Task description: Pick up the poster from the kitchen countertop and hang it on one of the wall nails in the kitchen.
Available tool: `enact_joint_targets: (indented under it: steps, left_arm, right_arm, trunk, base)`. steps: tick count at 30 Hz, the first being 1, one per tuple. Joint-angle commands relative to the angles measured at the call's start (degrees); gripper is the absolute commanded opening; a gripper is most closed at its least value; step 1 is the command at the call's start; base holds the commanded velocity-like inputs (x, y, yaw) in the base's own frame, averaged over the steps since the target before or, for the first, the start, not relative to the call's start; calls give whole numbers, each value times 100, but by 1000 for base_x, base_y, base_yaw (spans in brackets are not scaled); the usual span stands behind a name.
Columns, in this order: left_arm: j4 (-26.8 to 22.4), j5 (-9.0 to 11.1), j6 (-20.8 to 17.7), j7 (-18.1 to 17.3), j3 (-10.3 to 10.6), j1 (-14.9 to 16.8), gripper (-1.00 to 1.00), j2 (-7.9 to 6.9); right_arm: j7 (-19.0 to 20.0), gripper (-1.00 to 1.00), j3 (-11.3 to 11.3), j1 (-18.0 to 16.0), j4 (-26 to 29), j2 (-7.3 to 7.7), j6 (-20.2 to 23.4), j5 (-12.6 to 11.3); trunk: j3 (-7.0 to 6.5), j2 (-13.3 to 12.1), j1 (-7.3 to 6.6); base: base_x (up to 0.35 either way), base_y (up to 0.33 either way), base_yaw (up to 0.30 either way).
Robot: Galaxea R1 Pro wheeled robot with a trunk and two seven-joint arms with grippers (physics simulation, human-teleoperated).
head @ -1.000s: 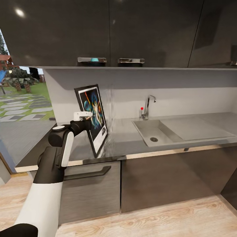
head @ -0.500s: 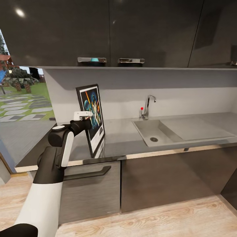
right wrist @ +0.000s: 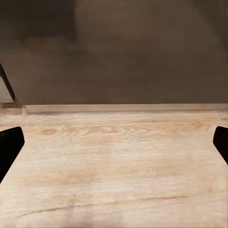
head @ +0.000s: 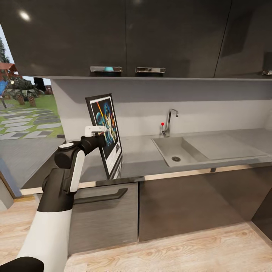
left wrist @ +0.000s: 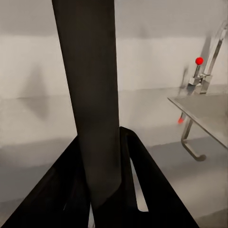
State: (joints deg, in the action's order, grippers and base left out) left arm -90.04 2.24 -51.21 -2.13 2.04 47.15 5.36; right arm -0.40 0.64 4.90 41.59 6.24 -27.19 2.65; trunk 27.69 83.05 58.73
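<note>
The poster [head: 107,132] stands upright over the left part of the kitchen countertop [head: 143,156], with its dark blue artwork turned toward the sink. My left gripper [head: 96,130] is shut on its left frame edge about halfway up. In the left wrist view the black frame edge [left wrist: 90,90] runs up between my dark fingers [left wrist: 142,175]. The poster's lower corner is at the counter's front edge, and I cannot tell if it touches. My right gripper [right wrist: 114,145] is open over the wooden floor [right wrist: 114,171]. The wall nails are out of view.
A built-in sink [head: 174,150] and a chrome tap [head: 169,121] lie right of the poster. Dark upper cabinets [head: 124,37] hang above the pale backsplash [head: 196,109]. A drawer with a long handle [head: 102,196] sits below the counter. A garden shows at the left [head: 26,113].
The poster has turned a little in my left gripper's hold and looks slightly higher. The whole head view has shifted a bit, so the camera moved.
</note>
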Motion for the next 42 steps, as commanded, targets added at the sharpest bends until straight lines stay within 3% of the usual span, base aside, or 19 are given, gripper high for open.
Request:
enact_joint_targets:
  steps: [1,12,30,36,38,39,42]
  left_arm:
    - [-4,5,-28,10,-2,4,-100,4]
    - [-4,5,-29,10,-2,4,-100,43]
    - [-4,22,-29,-4,5,4,-100,91]
    - [-5,43,-20,-21,281,4,-100,255]
    - [-5,48,-11,-45,566,4,-100,389]
    - [-5,50,-9,-74,600,4,-100,408]
    - [-7,51,3,-356,681,4,-100,462]
  right_arm:
    - [-4,100,7,2,7,0,-5,27]
    - [-4,100,7,2,7,0,-5,26]
    - [-4,100,7,2,7,0,-5,27]
    - [-4,100,7,2,7,0,2,33]
    - [-4,100,7,2,7,0,2,34]
    - [-4,100,7,2,7,0,3,34]
    - [-4,100,7,2,5,0,3,34]
  trunk:
    - [5,3,-1]
    - [5,3,-1]
    - [5,3,-1]
    - [5,3,-1]
    - [5,3,-1]
    - [5,3,-1]
    - [5,3,-1]
  base:
    - [-34,0,0]
    - [-123,0,0]
    - [-322,0,0]
    - [-338,0,0]
    - [-339,0,0]
    - [-339,0,0]
    - [-338,0,0]
